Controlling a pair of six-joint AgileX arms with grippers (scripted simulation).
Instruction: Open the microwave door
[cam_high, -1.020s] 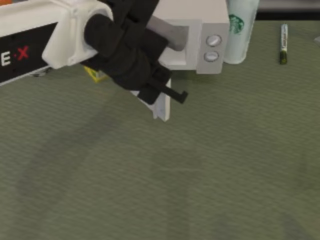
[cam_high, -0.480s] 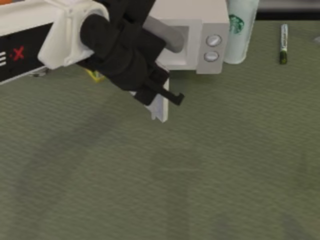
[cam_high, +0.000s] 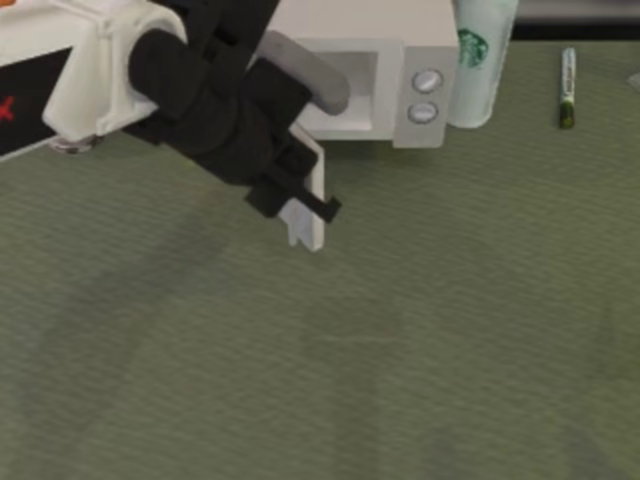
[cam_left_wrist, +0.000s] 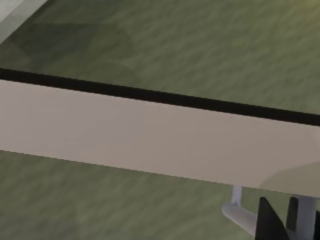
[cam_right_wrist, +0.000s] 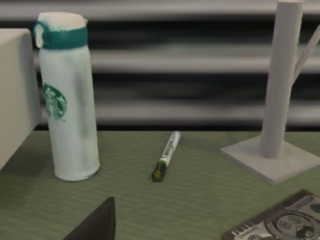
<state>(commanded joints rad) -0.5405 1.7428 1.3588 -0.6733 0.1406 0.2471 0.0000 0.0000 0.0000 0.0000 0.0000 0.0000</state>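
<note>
Top view gives you the table (cam_high: 420, 360) first: a wide green cloth, bare across the whole near half, so the door has free room to travel toward you and to the left. At the far edge sits the microwave (cam_high: 410, 60), its two knobs facing you, with a white flask (cam_high: 482, 60) just beside it on the right and a marker (cam_high: 567, 88) lying farther right, well clear of any swing.

Next comes the left arm, which reaches in from the left and covers the microwave's left part. The door (cam_high: 312, 200) already stands out from the cavity, edge-on to you, its long axis running from the microwave front toward the near side. The hinge is hidden under the arm, presumably on the left.

The left gripper (cam_high: 298, 196) sits at the door's free end, fingers closed onto that edge as far as you can judge; the left wrist view shows little beyond a pale panel and dark fingertips. To widen the opening, I would pull leftward in an arc.

The right gripper (cam_right_wrist: 95, 222) is parked off to the right; you cannot tell its state.
</note>
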